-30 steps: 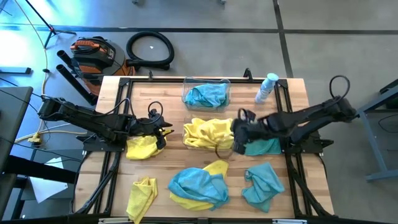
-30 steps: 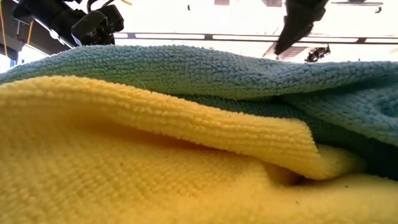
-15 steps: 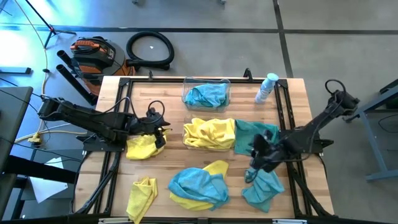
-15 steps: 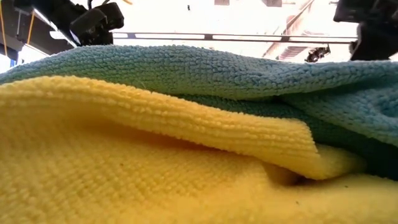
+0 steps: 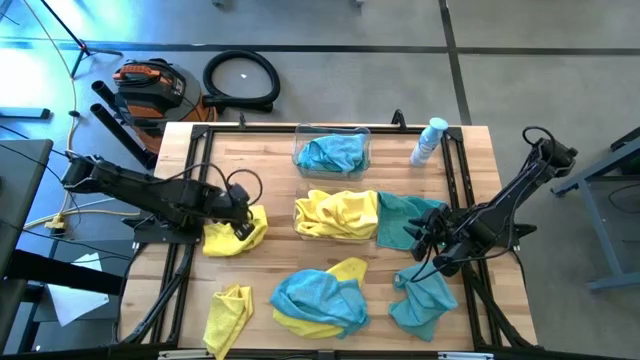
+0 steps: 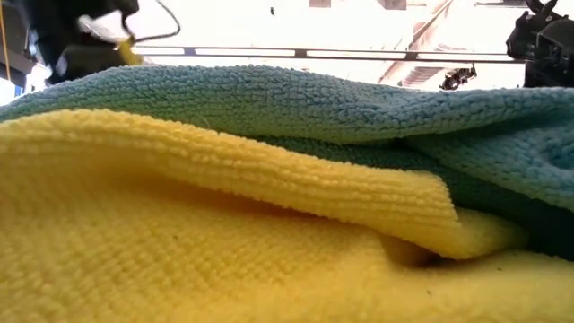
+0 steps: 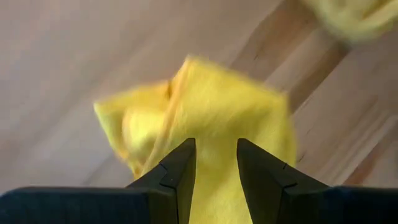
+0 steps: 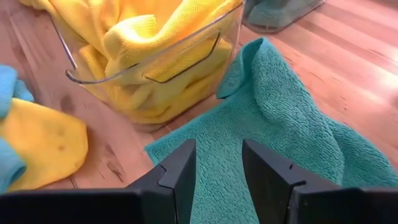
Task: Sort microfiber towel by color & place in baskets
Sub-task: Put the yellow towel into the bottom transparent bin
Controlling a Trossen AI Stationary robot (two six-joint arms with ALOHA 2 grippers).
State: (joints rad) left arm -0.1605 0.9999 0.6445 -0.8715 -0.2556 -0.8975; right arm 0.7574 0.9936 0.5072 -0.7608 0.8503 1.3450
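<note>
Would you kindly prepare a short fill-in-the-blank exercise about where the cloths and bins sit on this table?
1. The clear plastic bin at the table's far edge holds a ____ cloth.
2. The clear bin in the right wrist view holds ____ cloths.
3. The left gripper points at a crumpled ____ cloth.
4. The small clear bottle has a ____ cap.

Missing words: teal-blue; yellow; yellow; blue
</note>
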